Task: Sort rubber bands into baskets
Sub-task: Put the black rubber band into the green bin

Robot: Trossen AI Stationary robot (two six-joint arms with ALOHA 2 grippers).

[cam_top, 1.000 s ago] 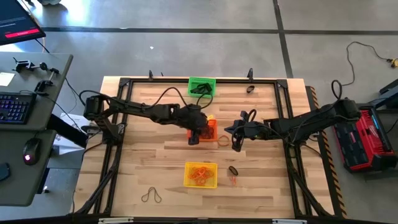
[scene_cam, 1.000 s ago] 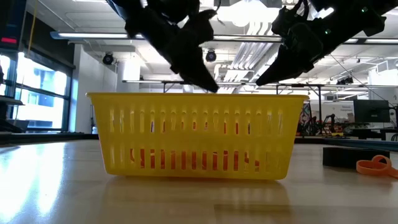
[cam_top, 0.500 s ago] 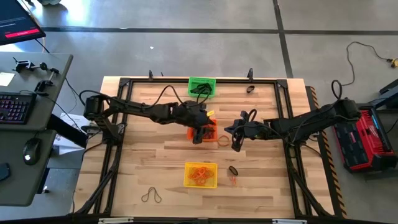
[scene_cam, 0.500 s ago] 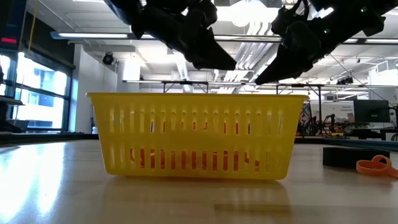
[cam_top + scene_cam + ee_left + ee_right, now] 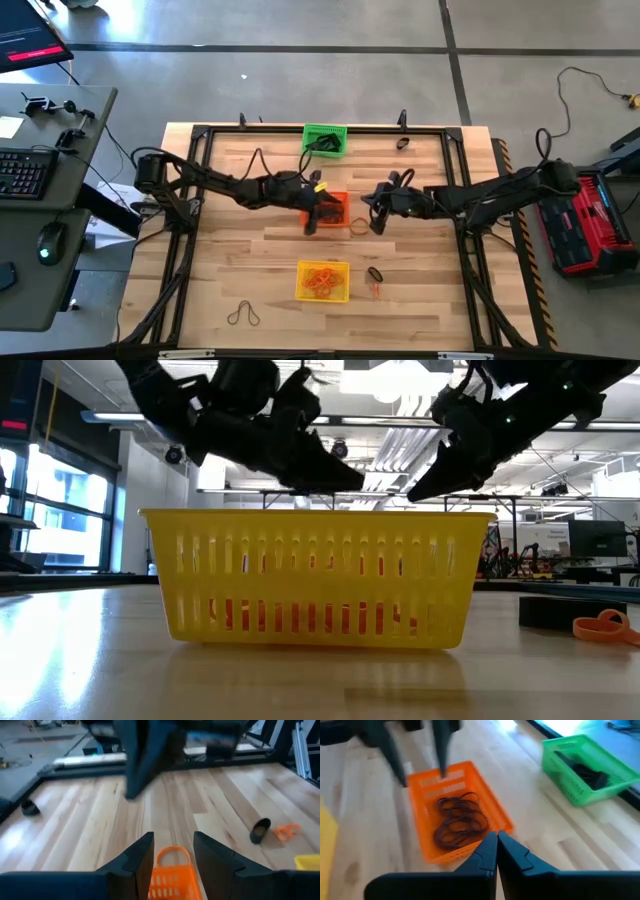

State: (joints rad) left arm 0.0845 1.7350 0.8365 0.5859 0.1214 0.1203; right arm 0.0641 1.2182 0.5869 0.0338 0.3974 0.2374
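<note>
The bands [image 5: 375,274] loose on the table [image 5: 230,260] looked light and floppy, best pinched across one strand. The left hand [image 5: 312,222] hung released over the orange basket [image 5: 339,203]; the right hand [image 5: 377,222] was clenched, empty.

Desk [image 5: 250,260]: pale wood planks, light and tan strips alternating, edged by a black frame
Green basket [image 5: 324,139]: bright green mesh, black rubber bands [image 5: 585,772] inside
Orange basket [image 5: 452,810]: orange mesh, dark brown bands [image 5: 457,820] inside
Yellow basket [image 5: 318,575]: yellow slotted mesh, orange bands [image 5: 322,280] inside
Loose bands on desk: one orange loop [image 5: 358,227], two thick black [image 5: 375,273], one orange tangle [image 5: 603,625], thin dark loops [image 5: 244,316]
Left gripper [image 5: 172,857] and right gripper [image 5: 496,851]: black
</note>
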